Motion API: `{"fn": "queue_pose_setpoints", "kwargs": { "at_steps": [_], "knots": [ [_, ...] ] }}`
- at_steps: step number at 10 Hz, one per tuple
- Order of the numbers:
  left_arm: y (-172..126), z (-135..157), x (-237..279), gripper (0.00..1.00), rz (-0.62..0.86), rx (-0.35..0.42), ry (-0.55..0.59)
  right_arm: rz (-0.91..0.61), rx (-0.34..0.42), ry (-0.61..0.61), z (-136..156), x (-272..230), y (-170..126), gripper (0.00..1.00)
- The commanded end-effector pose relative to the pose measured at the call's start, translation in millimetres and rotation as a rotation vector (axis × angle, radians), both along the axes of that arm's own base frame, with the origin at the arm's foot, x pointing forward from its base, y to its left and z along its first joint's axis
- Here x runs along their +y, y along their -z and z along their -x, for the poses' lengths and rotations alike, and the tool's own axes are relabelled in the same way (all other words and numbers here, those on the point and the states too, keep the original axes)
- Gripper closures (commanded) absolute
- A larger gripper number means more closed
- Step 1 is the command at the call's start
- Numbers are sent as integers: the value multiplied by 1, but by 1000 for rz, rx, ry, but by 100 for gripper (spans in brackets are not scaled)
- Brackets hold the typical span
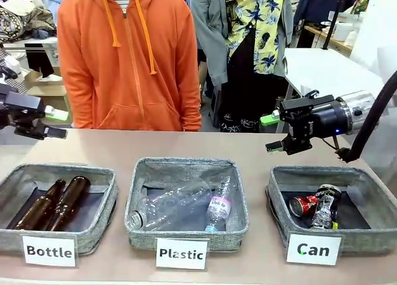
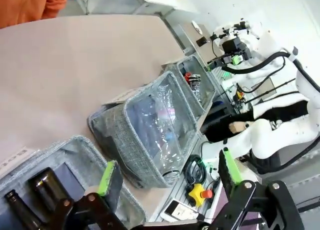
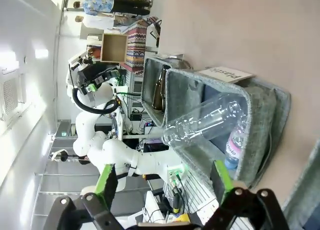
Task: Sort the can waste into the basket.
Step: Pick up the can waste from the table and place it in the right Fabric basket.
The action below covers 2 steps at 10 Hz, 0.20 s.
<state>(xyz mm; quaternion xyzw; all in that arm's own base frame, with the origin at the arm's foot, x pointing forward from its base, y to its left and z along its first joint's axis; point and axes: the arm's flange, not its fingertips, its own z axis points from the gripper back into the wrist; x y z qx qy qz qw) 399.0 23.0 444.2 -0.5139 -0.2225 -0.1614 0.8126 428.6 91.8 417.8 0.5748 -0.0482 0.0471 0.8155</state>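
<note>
Front view has both cans, red point(image 1: 303, 206) and black point(image 1: 325, 207), lying touching in the Can basket point(image 1: 372, 184) at the near right of the bench point(image 1: 186, 149). The right end effector point(image 1: 271, 132) hangs above the basket's far left corner, spread and empty; the left end effector point(image 1: 57, 124) is likewise spread over the far left. Sorting looks finished; I judge nothing remains but pulling back.

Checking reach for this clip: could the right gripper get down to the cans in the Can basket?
Probably yes: the right gripper hangs open above the Can basket's far rim, and the red can and black can lie uncovered.
</note>
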Motion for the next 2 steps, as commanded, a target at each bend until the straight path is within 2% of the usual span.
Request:
{"fn": "queue_pose_setpoints", "kwargs": {
  "at_steps": [1,2],
  "knots": [
    [-2,9,10,0,-1,5,-26,-9,-1,3,0,0,-1,0],
    [-2,9,10,0,-1,5,-26,-9,-1,3,0,0,-1,0]
  ]
}}
